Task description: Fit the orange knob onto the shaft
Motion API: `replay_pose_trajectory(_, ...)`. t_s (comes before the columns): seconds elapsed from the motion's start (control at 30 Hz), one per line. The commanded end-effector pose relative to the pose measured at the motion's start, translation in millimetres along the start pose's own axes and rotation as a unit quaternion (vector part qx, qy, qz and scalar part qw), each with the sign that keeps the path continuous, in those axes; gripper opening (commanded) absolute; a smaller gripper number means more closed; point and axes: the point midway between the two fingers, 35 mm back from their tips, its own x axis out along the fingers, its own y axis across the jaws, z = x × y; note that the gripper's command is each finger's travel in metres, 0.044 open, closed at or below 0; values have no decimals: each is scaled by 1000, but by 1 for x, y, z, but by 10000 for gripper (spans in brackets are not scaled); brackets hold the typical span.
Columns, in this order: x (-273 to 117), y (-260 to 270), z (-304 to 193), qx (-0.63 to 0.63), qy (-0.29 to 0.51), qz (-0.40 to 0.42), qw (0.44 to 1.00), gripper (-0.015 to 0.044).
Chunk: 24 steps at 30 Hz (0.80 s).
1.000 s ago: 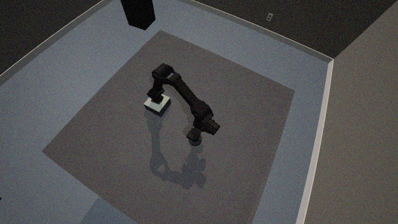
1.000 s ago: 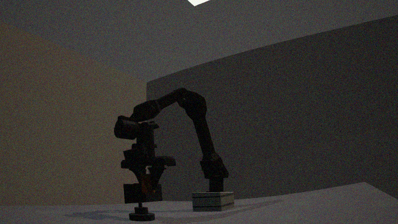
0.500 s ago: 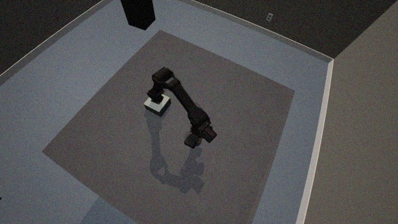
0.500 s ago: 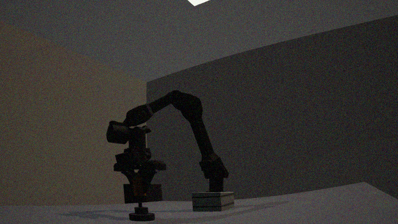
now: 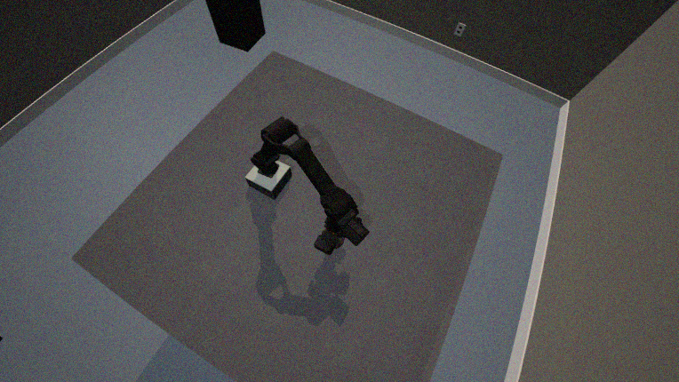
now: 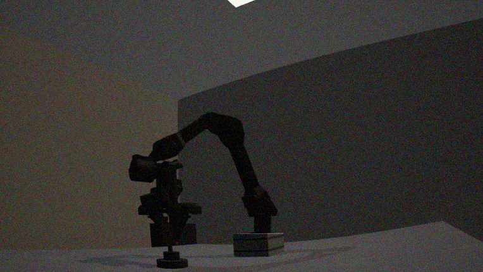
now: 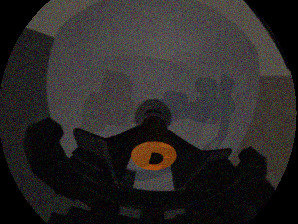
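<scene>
And here we are: the black parallel-jaw hand point(image 5: 333, 237) point(image 6: 169, 226) point(image 7: 153, 129) is clamped on the orange round knob point(image 7: 139, 155), its fingers on either side of the ring. The wrist view looks at the knob's face, its dark D-shaped hole plain to see. Below the hand, in the exterior view, stands the dark, stepped round pedestal point(image 6: 172, 263) point(image 7: 142, 113) on the grey counter point(image 5: 189, 218) point(image 6: 388, 241) point(image 7: 150, 45), a thin dark shaft point(image 6: 169, 248) rising from it. The knob is up off the pedestal; whether it touches the shaft, I cannot tell. The black jointed arm point(image 5: 311, 168) point(image 6: 242, 165) arches over from its pale-topped, boxy base point(image 5: 271, 184) point(image 6: 250, 245), which sits well apart from the pedestal.
</scene>
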Motion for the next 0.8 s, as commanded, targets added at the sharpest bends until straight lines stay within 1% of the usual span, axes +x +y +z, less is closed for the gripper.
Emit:
replay_pose_trajectory(0.0, 1, -1, -1, -1, 1, -2, 1000, 0)
replay_pose_trajectory(0.77, 3, 0, 0, -1, 1, -2, 1000, 0)
